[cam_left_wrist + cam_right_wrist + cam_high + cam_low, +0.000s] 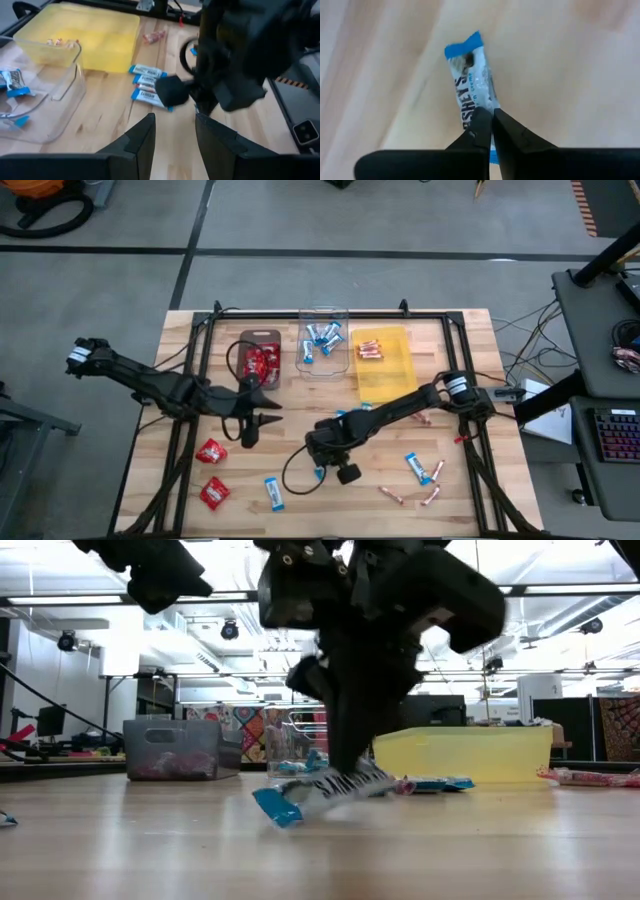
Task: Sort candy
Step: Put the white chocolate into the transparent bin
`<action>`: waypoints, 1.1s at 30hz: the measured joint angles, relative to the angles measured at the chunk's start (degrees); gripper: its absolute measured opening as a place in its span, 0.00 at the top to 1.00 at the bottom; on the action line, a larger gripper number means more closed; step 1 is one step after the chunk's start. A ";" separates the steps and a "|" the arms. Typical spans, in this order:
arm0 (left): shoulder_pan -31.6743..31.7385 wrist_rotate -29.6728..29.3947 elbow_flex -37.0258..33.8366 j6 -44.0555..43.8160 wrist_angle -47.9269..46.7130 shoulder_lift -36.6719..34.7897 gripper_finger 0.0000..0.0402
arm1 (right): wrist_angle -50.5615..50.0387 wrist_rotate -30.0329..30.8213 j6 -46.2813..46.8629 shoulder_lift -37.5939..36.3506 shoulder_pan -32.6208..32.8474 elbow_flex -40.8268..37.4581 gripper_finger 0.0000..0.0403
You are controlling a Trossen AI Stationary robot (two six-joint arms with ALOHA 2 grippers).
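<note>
Fingers of the right gripper [491, 131] pinch one blue-and-white bar [472, 85] on the counter [300, 510].

Pressed nearly together on the bar's lower half, they hold it low near the counter's middle, its free blue end pointing away from the wrist. Left gripper [175, 135] hovers nearby with fingers [141, 136] partly spread, holding nothing. More bars [147, 82] lie beside the yellow tray [385, 365]; red packets [211, 451] rest on the counter's left.
</note>
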 joint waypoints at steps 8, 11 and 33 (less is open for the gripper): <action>-1.33 0.02 -0.84 -0.23 -0.10 1.94 0.69 | 0.52 6.95 -0.09 -2.40 -0.11 0.00 0.98; -1.79 0.01 -0.84 -0.89 0.17 2.76 0.69 | 0.70 6.93 1.10 -2.32 -0.43 -0.06 0.98; -8.78 -5.19 -0.84 -2.69 0.91 3.16 0.69 | 35.20 4.43 -0.56 -3.31 -0.78 -16.58 0.93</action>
